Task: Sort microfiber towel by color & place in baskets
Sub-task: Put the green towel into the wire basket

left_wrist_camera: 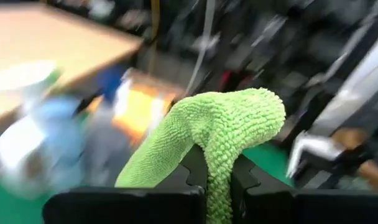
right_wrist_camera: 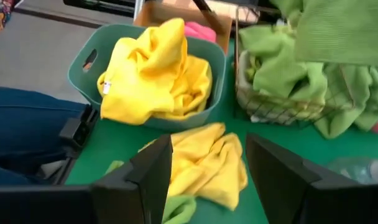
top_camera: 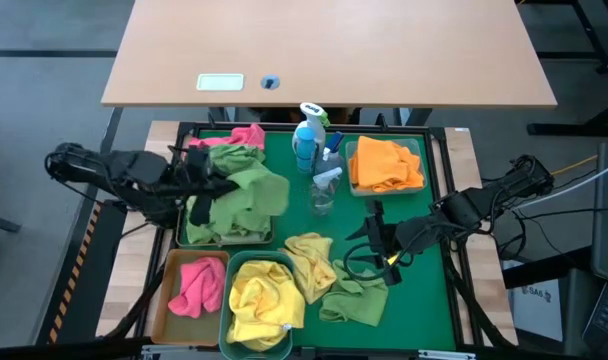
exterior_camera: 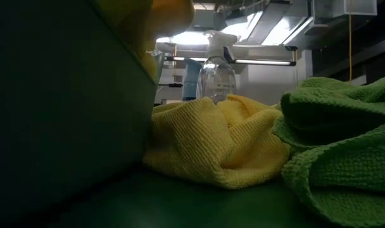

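The left hand (left_wrist_camera: 219, 180) is pinching a green towel (left_wrist_camera: 217, 127) tight between its fingers, holding it up over the wire-mesh basket (top_camera: 227, 236), which is already brimming with green cloth. The right hand (right_wrist_camera: 207, 174) is hovering with its fingers partly open and gripping nothing, just above a loose yellow towel (right_wrist_camera: 204, 158) lying on the green tray (top_camera: 414, 310) (a crumpled green one (top_camera: 354, 297) is lying right beside it). The teal basket (right_wrist_camera: 92, 59) is holding yellow towels, the amber-tan basket (top_camera: 164, 300) a pink one, and the clear basket (top_camera: 356, 190) orange ones. Spray bottles (top_camera: 309, 135) are standing mid-tray.
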You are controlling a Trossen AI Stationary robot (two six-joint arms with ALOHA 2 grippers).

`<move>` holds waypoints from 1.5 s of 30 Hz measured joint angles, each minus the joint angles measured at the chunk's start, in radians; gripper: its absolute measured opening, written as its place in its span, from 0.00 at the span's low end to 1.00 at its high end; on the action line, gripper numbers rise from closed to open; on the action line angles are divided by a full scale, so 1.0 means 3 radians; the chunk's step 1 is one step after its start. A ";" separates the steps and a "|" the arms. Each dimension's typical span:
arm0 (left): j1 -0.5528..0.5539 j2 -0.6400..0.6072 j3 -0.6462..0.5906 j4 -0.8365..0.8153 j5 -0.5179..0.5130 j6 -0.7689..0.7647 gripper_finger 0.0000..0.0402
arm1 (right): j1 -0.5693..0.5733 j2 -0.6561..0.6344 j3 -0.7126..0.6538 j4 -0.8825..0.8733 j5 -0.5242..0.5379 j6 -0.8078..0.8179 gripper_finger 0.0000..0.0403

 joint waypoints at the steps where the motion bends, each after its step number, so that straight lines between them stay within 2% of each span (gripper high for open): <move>1: 0.0000 -0.0043 0.0000 -0.0240 -0.0047 -0.0117 0.02 | -0.0001 0.0000 0.0000 -0.0038 -0.0001 0.0064 0.51; 6: 0.0000 -0.0071 -0.0007 -0.1380 -0.0190 -0.0837 0.02 | -0.0001 0.0000 -0.0001 -0.0123 -0.0017 0.0164 0.51; 10: 0.0000 0.0029 -0.0167 -0.1746 -0.0181 -0.1211 0.02 | -0.0004 0.0000 -0.0001 -0.0122 -0.0087 0.0166 0.51; 15: 0.0000 0.0096 -0.0649 -0.1617 0.0048 -0.1254 0.02 | -0.0004 0.0001 -0.0001 -0.0121 -0.0094 0.0167 0.51; 19: -0.0001 0.0140 -0.1082 -0.1537 0.0139 -0.1554 0.02 | -0.0004 0.0001 -0.0001 -0.0121 -0.0094 0.0167 0.51; 24: -0.0001 0.0141 -0.1475 -0.1375 0.0449 -0.1830 0.02 | -0.0004 0.0001 -0.0001 -0.0119 -0.0094 0.0167 0.51; 29: -0.0001 0.0141 -0.1546 -0.1356 0.0546 -0.1916 0.07 | -0.0004 0.0001 -0.0001 -0.0119 -0.0094 0.0169 0.51; 38: -0.0001 0.0139 -0.1548 -0.1176 0.0583 -0.2230 0.24 | -0.0004 0.0003 -0.0001 -0.0119 -0.0094 0.0171 0.51; 45: -0.0001 0.0137 -0.1533 -0.1125 0.0579 -0.2230 0.35 | -0.0004 0.0003 -0.0001 -0.0119 -0.0096 0.0171 0.51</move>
